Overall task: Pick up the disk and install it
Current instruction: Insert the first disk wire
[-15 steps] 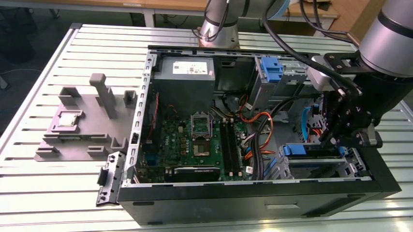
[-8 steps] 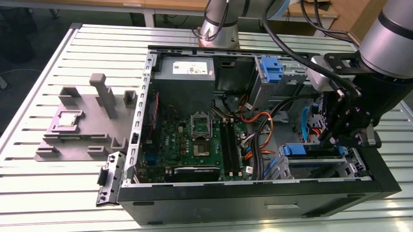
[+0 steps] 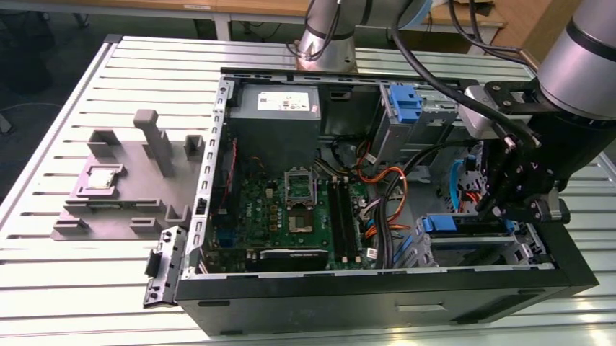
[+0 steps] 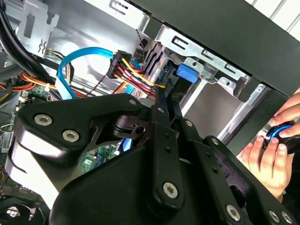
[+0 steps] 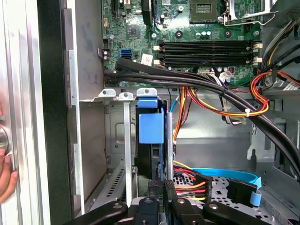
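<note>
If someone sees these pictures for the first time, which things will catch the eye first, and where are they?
The open computer case on the slatted table draws the eye, its green motherboard exposed. At the exterior view's right, the gripper reaches into the drive bay, where the disk with its blue carrier sits upright in the metal cage. A person's hand shows in the second wrist view, outside the case.

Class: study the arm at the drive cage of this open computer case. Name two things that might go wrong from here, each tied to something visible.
1. The disk stands edge-on in the metal drive cage; if tilted, it might jam against the cage walls.
2. Power and data cables lie right beside the gripper; they might snag or get pinched.
3. A person's hand rests near the case's outer wall, close to the arm.
</note>
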Robot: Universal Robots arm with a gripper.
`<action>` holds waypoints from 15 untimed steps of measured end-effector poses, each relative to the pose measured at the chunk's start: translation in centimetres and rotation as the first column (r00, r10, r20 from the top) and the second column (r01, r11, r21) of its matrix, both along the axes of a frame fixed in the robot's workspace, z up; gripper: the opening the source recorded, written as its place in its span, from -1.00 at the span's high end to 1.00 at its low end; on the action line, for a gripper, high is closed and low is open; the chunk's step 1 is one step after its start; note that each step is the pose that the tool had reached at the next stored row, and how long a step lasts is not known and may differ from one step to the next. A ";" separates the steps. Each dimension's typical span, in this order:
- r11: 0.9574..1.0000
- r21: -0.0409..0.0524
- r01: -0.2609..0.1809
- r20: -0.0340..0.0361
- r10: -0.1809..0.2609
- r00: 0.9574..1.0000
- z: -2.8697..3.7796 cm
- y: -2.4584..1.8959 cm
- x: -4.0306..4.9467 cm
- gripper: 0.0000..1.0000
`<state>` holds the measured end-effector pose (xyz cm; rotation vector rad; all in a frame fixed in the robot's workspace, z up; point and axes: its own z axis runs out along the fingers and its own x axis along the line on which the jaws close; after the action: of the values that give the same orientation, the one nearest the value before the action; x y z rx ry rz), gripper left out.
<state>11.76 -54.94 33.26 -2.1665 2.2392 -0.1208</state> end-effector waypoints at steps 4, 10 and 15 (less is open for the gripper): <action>1.000 0.014 0.000 0.000 0.000 1.000 -0.01 0.00 0.00 0.66; 1.000 0.015 0.000 0.000 0.000 1.000 -0.01 -0.02 0.00 0.66; 1.000 0.015 0.000 0.000 0.000 1.000 -0.01 -0.09 0.00 0.66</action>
<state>11.76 -55.04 33.25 -2.1590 2.2328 -0.1036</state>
